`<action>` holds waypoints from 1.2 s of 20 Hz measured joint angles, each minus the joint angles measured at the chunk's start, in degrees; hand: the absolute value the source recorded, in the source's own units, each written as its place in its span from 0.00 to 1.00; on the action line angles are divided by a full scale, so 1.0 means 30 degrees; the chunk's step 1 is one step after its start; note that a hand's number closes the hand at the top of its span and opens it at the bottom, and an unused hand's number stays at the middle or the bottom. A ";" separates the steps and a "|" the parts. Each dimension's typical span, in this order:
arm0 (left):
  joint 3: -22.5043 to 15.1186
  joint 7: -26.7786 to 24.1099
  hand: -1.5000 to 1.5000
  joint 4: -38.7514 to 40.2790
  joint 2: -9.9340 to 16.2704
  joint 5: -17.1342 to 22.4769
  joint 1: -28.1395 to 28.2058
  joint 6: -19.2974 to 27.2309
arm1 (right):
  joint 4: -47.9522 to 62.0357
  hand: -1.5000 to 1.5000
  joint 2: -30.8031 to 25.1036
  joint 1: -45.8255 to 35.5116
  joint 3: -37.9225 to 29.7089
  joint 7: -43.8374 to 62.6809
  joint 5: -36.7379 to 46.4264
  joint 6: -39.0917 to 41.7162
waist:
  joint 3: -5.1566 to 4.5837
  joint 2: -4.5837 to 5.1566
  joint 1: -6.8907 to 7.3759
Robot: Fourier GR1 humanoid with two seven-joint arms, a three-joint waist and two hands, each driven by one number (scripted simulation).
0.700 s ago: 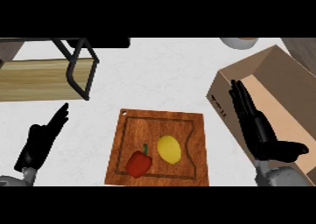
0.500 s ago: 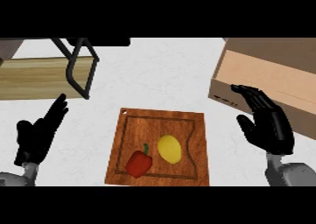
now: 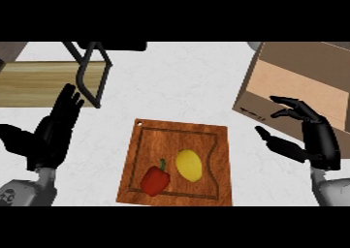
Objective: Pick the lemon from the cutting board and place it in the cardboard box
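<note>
A yellow lemon (image 3: 189, 165) lies on the wooden cutting board (image 3: 179, 135) low in the middle of the head view, right beside a red pepper (image 3: 156, 179). The cardboard box (image 3: 299, 87) stands at the upper right. My right hand (image 3: 311, 135) hovers open in front of the box, right of the board, fingers relaxed and thumb spread toward the board. It holds nothing. My left hand (image 3: 52, 133) rests open at the left, fingers up, clear of the board.
A wooden shelf or stool with black metal legs (image 3: 86, 72) stands at the upper left. The counter top is white. A grey object (image 3: 255, 45) peeks out at the top edge beside the box.
My right hand has turned from lying along the box to facing the board, and has stayed in front of the box. The view has shifted a little. Lemon and pepper have not moved.
</note>
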 measured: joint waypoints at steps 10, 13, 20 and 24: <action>0.0373 0.0545 0.50 -0.0471 -0.0311 -0.0061 -0.0313 0.0332 | -0.2161 0.00 -0.4929 -0.1153 0.2731 0.4781 0.2640 0.4976 | 0.0263 0.0272 -0.0215; 0.0411 0.0556 0.50 -0.0759 -0.0308 -0.0054 0.0027 0.0269 | -0.3398 0.00 -0.6097 -0.1935 0.3288 0.7731 0.2035 0.7320 | 0.0348 0.0346 -0.0194; 0.0650 0.1192 0.50 -0.1379 -0.0591 -0.0448 0.0140 0.0370 | -0.6441 0.00 -0.4693 -0.3890 0.3987 1.4381 0.0285 0.9564 | 0.0458 0.0469 -0.0250; 0.1316 0.1277 0.50 -0.1591 -0.0654 -0.0559 0.0528 -0.0257 | -0.7349 0.00 -0.3170 -0.3952 0.4107 1.6001 0.0536 1.0014 | 0.0479 0.0502 -0.0270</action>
